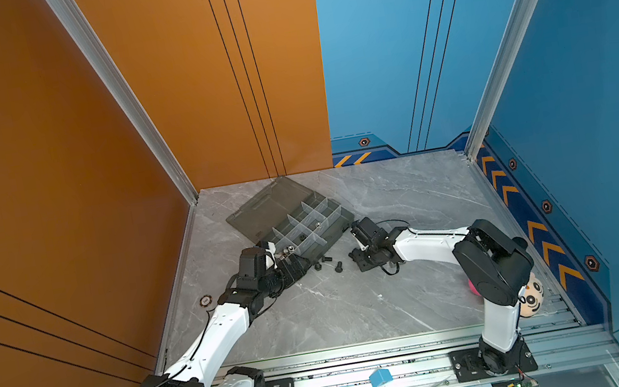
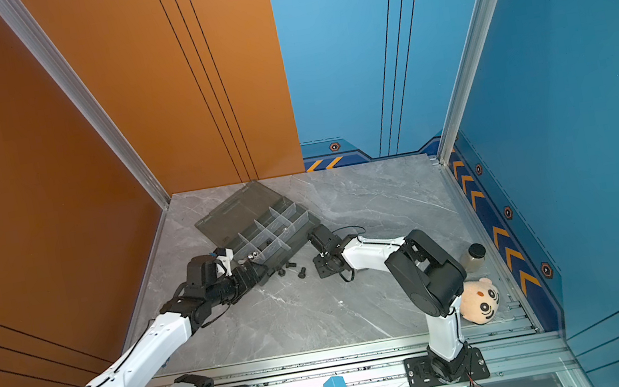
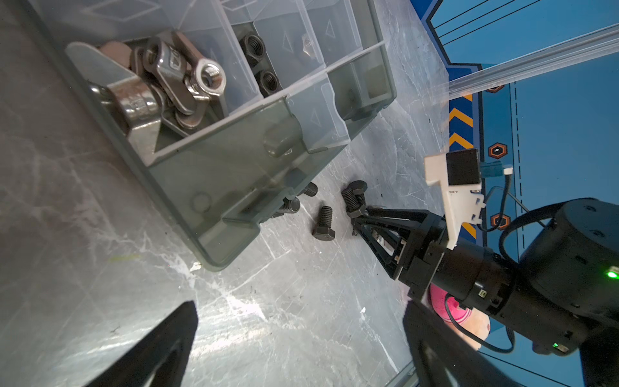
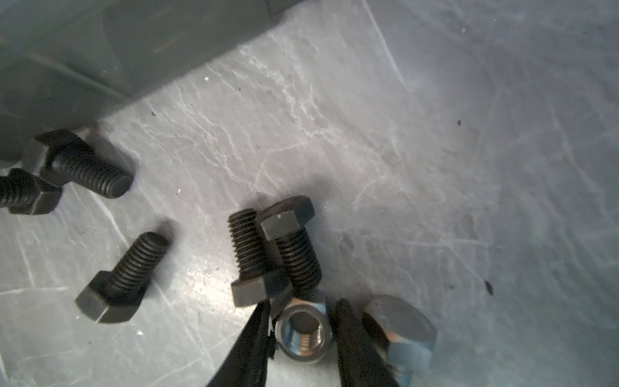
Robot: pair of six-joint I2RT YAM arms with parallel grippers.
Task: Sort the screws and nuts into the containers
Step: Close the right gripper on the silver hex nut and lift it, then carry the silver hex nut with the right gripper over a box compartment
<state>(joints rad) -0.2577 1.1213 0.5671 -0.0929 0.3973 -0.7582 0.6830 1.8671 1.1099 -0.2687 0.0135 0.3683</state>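
Straddling a silver nut (image 4: 303, 336) near the middle of the marble table (image 1: 319, 319), the right gripper (image 4: 303, 306) has one finger close on each flank. Whether they pinch it cannot be told from the wrist view. A silver hex bolt (image 4: 402, 335) lies just beside the nut. Five black screws (image 4: 124, 278) are scattered nearby, two just beside the wall of the smoky-grey organizer box (image 1: 329, 239). The box sits at 11 o'clock from the table's middle, its lid (image 1: 264, 210) laid open. Its 7 o'clock corner compartment holds shiny silver fasteners (image 3: 174, 77), with black nuts (image 3: 261, 63) in the next. At 9 o'clock from the loose screws, the left gripper (image 3: 298, 305) is spread wide, holding nothing.
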